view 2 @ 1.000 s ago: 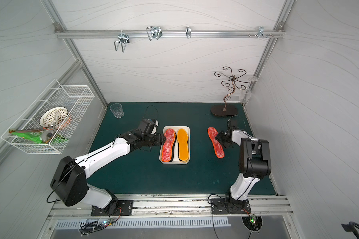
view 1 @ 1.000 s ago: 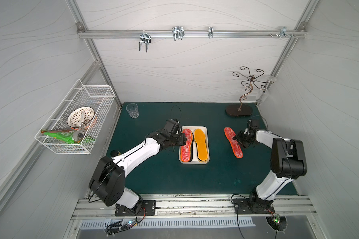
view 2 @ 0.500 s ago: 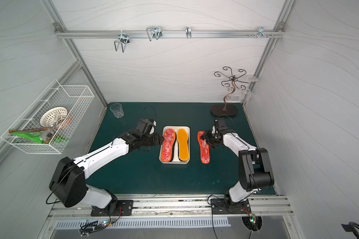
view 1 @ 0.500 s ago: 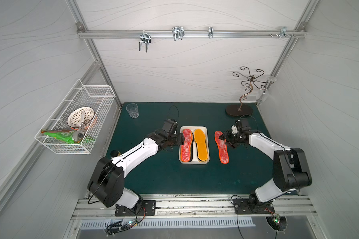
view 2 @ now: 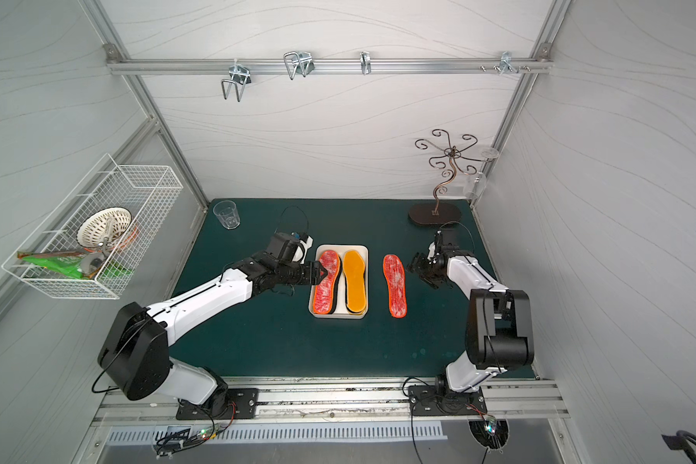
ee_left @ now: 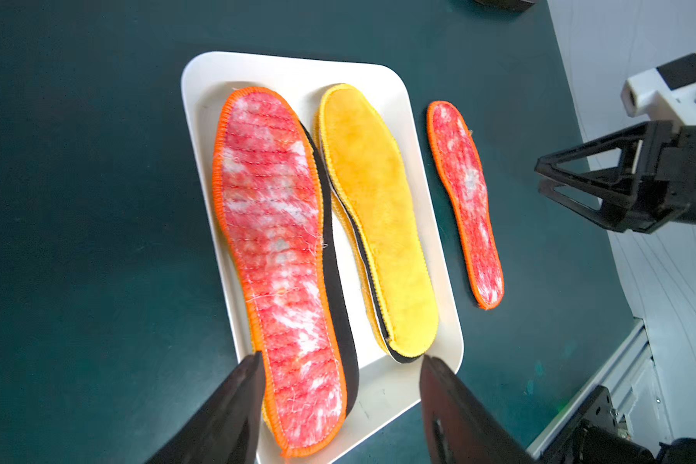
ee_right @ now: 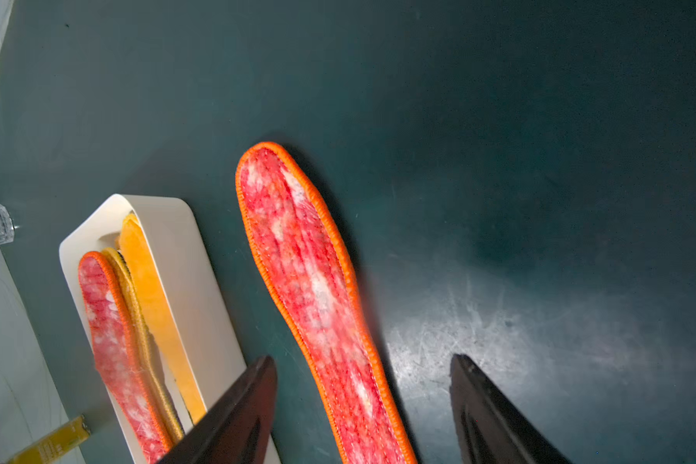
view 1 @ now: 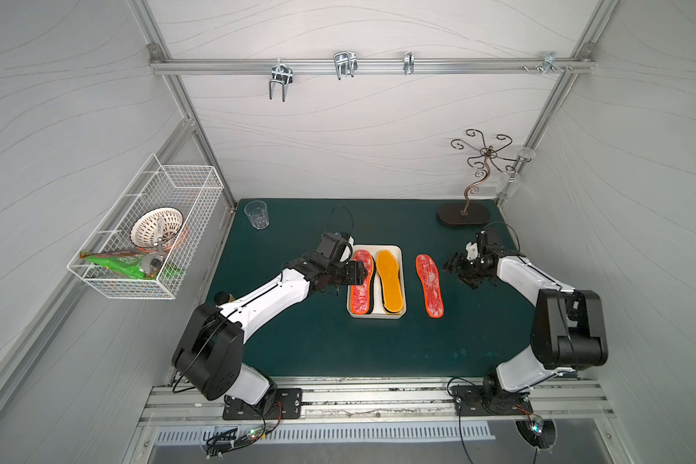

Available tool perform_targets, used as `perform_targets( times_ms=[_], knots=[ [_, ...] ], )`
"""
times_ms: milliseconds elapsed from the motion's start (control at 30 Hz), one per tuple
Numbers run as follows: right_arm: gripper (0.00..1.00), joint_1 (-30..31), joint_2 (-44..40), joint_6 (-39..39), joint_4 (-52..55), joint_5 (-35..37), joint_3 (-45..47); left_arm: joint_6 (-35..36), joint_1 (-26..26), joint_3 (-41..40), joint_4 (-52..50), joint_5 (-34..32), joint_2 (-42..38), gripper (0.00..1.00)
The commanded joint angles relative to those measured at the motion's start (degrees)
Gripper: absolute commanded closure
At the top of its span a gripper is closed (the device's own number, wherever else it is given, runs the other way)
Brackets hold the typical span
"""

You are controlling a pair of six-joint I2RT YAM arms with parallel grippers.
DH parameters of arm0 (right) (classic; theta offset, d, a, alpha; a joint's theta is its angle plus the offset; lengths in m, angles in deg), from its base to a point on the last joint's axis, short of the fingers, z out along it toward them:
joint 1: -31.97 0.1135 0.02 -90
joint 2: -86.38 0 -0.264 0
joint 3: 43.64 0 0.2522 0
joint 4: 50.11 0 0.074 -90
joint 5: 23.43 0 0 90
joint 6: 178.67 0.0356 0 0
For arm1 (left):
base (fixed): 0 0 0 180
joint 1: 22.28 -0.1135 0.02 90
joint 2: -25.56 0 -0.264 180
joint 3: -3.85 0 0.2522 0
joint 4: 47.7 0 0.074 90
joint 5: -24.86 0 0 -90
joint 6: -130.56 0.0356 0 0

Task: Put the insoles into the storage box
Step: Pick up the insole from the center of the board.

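Note:
The white storage box point(view 1: 378, 248) point(view 2: 341, 248) sits mid-mat. In it lie a red-and-white mottled insole point(view 1: 361, 289) point(ee_left: 274, 225) and an orange-yellow insole point(view 1: 389, 281) point(ee_left: 374, 209), with black edges showing beneath both. My left gripper point(view 1: 361, 272) point(ee_left: 340, 373) hangs open over the box's left side, its jaws straddling the mottled insole's end. A second mottled red insole point(view 1: 429, 285) point(view 2: 394, 285) point(ee_right: 310, 281) lies flat on the mat just right of the box. My right gripper point(view 1: 450, 267) point(ee_right: 362, 373) stands open, raised to the right of it, both jaws clear of it.
A clear glass point(view 1: 257, 214) stands at the mat's back left. A dark jewellery stand point(view 1: 463, 215) rises at the back right, close behind my right arm. A white wire basket point(view 1: 145, 233) hangs on the left wall.
My right gripper carried the loose red insole leftward, set it down beside the box, and opened off it. The left arm has hardly moved.

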Motion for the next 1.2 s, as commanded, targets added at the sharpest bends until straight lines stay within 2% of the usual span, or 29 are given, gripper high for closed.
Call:
perform_targets(
  times_ms=[0, 100, 267, 500, 700, 833, 933, 1000, 1067, 1167],
  knots=[
    [0.28, 0.01, 2.58, -1.81, 0.96, -4.45, -0.37, 1.90, 0.81, 1.08, 2.58, 1.74, 0.76, 0.34],
    [0.30, 0.48, 4.90, -1.59, 0.97, -5.48, -0.32, 1.63, 0.78, 0.96, 2.69, 1.87, 1.03, 0.34],
    [0.33, 0.46, 7.58, -1.14, 0.47, -2.59, -0.07, 1.27, 0.91, 0.83, 3.37, 2.36, 0.77, 0.34],
    [0.39, 2.96, 10.68, -0.52, -1.43, -4.89, 0.47, 0.76, 0.90, 0.84, 3.63, 2.31, 0.71, 0.34],
    [0.52, 5.07, 12.13, 0.40, -2.94, -3.27, -0.15, 0.06, 0.87, 0.46, 3.94, 2.23, 0.42, 0.34],
    [0.70, 5.29, 12.48, 0.62, -2.91, -2.67, -0.67, -0.12, 0.91, 0.19, 3.95, 1.84, -0.27, 0.34],
    [0.90, 5.21, 12.29, 0.88, -3.40, -2.04, -0.42, -0.12, 0.90, -0.11, 3.85, 1.22, -0.84, 0.34],
    [0.97, 5.23, 12.25, 1.24, -3.57, -1.47, -0.38, -0.16, 0.91, -0.31, 3.91, 0.85, -1.16, 0.34],
    [1.00, 5.20, 11.81, 1.69, -4.02, -1.52, 0.16, -0.13, 0.91, -0.32, 3.66, 0.60, -1.34, 0.34],
    [1.00, 4.95, 10.85, 2.19, -4.65, -1.86, 0.75, -0.12, 0.89, -0.40, 3.56, 0.29, -1.34, 0.34]
  ],
)
